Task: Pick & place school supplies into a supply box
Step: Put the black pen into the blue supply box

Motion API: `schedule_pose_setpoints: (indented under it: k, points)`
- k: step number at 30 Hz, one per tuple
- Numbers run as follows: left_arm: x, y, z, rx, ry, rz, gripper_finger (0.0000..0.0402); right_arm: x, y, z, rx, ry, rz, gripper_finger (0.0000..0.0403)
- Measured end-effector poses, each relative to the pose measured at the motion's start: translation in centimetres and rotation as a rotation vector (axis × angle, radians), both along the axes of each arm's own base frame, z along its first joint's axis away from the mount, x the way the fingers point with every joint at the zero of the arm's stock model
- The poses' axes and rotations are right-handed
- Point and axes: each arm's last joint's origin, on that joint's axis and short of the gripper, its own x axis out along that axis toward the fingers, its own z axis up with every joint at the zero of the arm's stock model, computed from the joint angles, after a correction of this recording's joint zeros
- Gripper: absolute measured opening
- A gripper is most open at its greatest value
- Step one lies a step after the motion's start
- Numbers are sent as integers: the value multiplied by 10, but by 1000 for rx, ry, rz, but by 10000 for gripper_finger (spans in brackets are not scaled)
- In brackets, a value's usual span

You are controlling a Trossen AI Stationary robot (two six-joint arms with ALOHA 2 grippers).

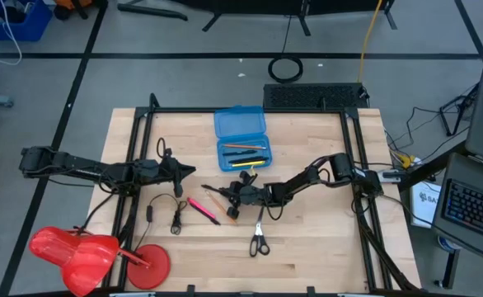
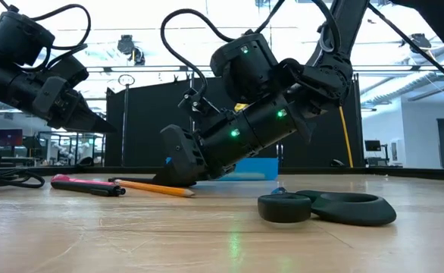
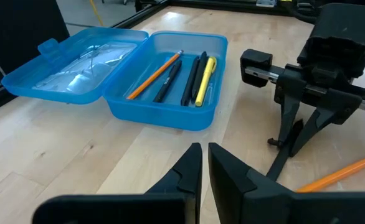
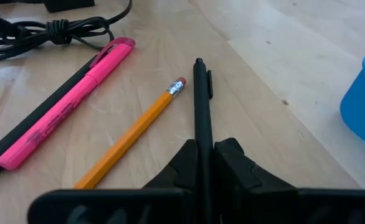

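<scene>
Low over the table's middle, right gripper [image 4: 204, 163] tilted down to the wood, fingers pinched together on a black pen [image 4: 200, 106] that runs straight out between them, its far end lying on the table. Just beside the pen lies an orange pencil [image 4: 132, 135] with a pink eraser tip, and next to that a pink highlighter [image 4: 64, 106] with another black pen alongside it; the pencil touches none of them. A coiled black cable [image 4: 45, 28] sits beyond them. Supply box [image 1: 240, 140], bright blue, lies open toward the table's far edge, just beyond the right gripper, lid [image 3: 76, 62] folded flat beside the tray. In the tray: another orange pencil [image 3: 154, 74], three dark pens [image 3: 192, 78] and a yellow pen [image 3: 204, 81], all lying lengthwise side by side. Scissors [image 1: 258, 241] with black handles lie on the wood nearer the front edge, well apart from the box. Left gripper [image 3: 204, 171] hangs above the table left of centre, pointing toward the box, fingers nearly together with only a thin gap, nothing between them.
</scene>
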Motion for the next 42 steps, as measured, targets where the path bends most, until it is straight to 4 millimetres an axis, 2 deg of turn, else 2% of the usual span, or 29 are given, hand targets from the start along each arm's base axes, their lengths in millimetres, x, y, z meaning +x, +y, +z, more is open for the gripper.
schedule_pose_setpoints:
  k: [19, 26, 36, 42]
  points:
    - [0, 0, 0, 5, 6, -2, 31, -1, 11, 20, -110, -7, 62, 21]
    - [0, 0, 0, 5, 5, -2, 31, -3, 9, 37, -201, 8, 39, 21]
    - [0, 0, 0, 4, 1, -1, 31, -12, -3, 76, -378, 90, -44, 21]
    - [0, 0, 0, 3, -1, 0, 31, -15, -24, 76, -407, 177, -93, 21]
